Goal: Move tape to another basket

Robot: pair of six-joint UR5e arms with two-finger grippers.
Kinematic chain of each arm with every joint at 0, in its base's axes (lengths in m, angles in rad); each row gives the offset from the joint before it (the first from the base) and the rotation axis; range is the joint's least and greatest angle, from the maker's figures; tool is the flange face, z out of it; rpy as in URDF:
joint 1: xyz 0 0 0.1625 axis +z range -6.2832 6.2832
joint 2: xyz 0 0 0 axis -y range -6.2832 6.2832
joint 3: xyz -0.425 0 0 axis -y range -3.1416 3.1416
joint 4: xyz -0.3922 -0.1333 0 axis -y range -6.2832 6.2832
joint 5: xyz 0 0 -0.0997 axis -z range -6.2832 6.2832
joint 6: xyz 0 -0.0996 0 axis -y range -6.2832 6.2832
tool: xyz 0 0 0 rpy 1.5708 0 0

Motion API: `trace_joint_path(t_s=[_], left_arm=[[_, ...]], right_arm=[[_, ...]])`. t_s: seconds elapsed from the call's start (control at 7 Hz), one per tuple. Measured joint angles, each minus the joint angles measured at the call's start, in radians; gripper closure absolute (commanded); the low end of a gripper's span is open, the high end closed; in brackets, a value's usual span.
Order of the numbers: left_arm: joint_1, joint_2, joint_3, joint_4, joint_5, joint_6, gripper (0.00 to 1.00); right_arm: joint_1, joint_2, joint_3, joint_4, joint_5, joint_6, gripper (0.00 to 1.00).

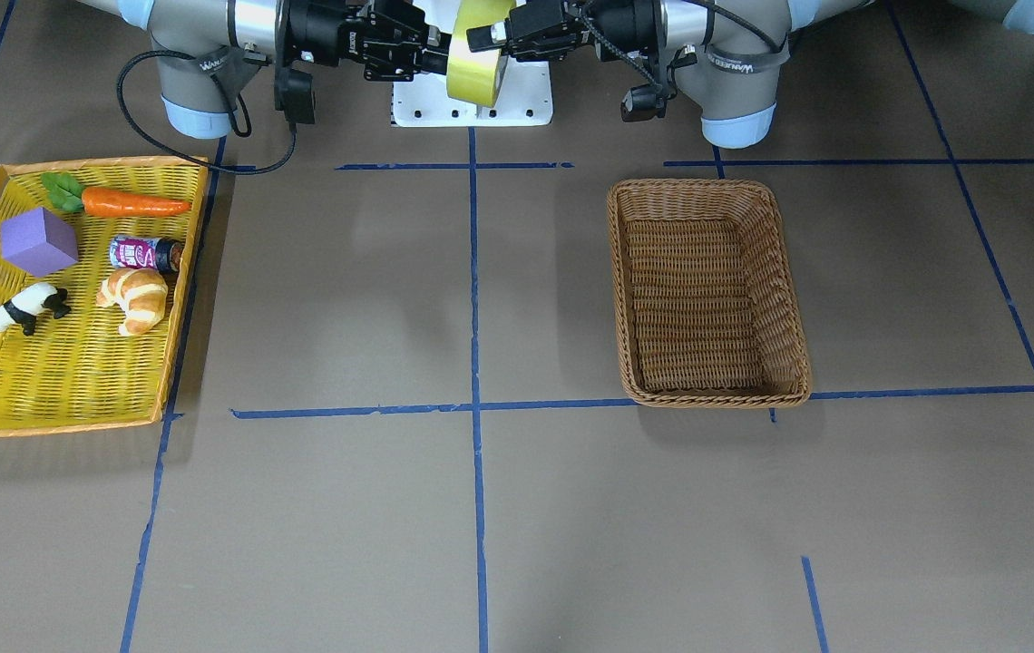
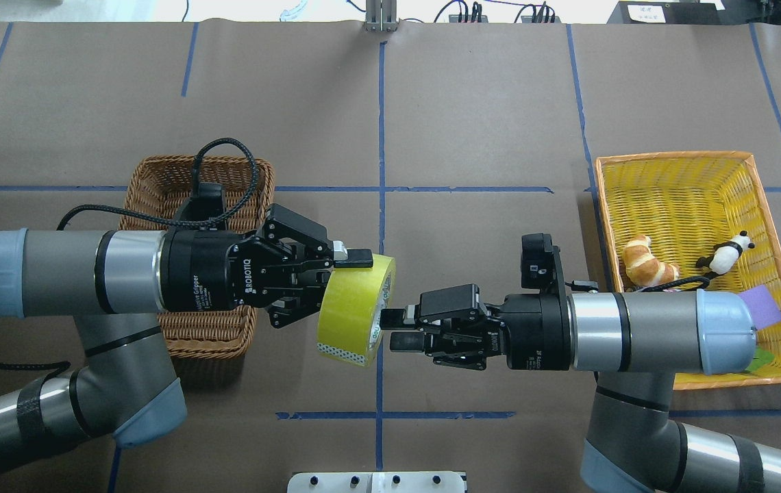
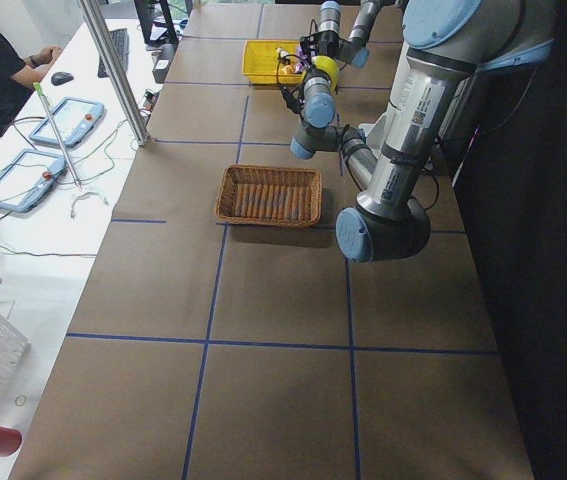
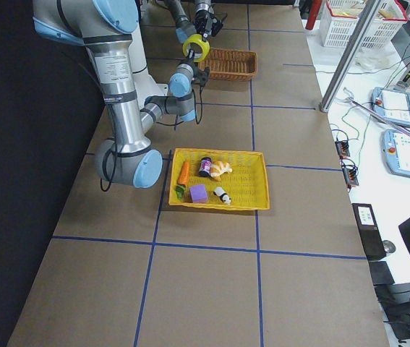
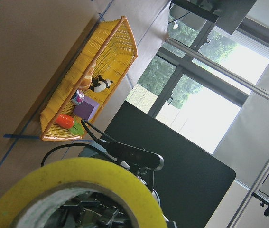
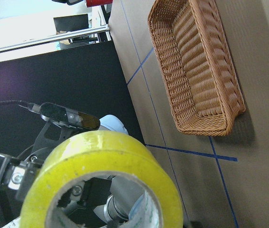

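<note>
**Item 1: tape** (image 2: 353, 308). Yellow-green roll w/ grey-white core. Off the table (image 1: 345, 299), held in the air betw. the two arms. It sits approx. over the centre blue line (image 2: 381, 137), near the white base plate (image 1: 526, 100). Stands on edge, tilted, core opening toward the right arm. In neither container.

**Item 2: left gripper** (image 2: 348, 268). Clamped on the roll's wall at its upper part. One finger lies over the outer face; the other is hidden behind the roll.

**Item 3: right gripper** (image 2: 394, 329). Fingers parted w/ a clear gap, tips at the roll's core-side rim, gripping nothing. Upper tip seems to touch the rim, but the overhead view is too coarse to be sure.

**Item 4: basket** (image 1: 689, 185). Brown wicker, deep, rect., rounded corners, braided rim. On the table, robot's left side, well apart from the tray. The left arm (image 2: 130, 274) crosses above its near part. Tape not yet in it.

**Item 5: yellow tray** (image 1: 63, 381). Shallow, orange rim, robot's right side. Contents, 5 pcs, all in the half nearer the robot:
- carrot (image 1: 131, 202), green leaves, along the robot-side edge
- purple cube (image 1: 38, 241), betw. carrot and panda
- can (image 1: 145, 253), lying on its side
- croissant (image 1: 134, 298), just beside the can
- panda figure (image 1: 25, 308), standing, near the croissant
</note>
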Motion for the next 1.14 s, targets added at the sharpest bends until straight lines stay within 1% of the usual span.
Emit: trace_joint_path(t_s=[0.43, 0.57, 0.71, 0.86, 1.0, 1.14], left_arm=[[-0.004, 0.002, -0.004, -0.001, -0.002, 0.002, 1.0], [-0.021, 0.007, -0.012, -0.002, -0.01, 0.003, 1.0], [-0.06, 0.021, -0.022, -0.003, -0.041, 0.003, 1.0], [-0.109, 0.039, -0.023, -0.001, -0.09, 0.004, 1.0], [-0.165, 0.052, -0.013, 0.005, -0.154, 0.005, 1.0], [-0.214, 0.058, 0.001, 0.023, -0.221, 0.015, 1.0]], right_arm=[[0.002, -0.002, 0.0, 0.006, -0.01, 0.0, 0.01], [0.005, -0.006, 0.001, 0.006, -0.01, 0.0, 0.0], [0.017, -0.012, 0.001, 0.003, -0.005, -0.004, 0.0], [0.046, -0.022, 0.001, -0.004, 0.012, -0.018, 0.0], [0.099, -0.035, 0.0, -0.029, 0.059, -0.049, 0.0], [0.171, -0.045, 0.001, -0.086, 0.134, -0.098, 0.0]])
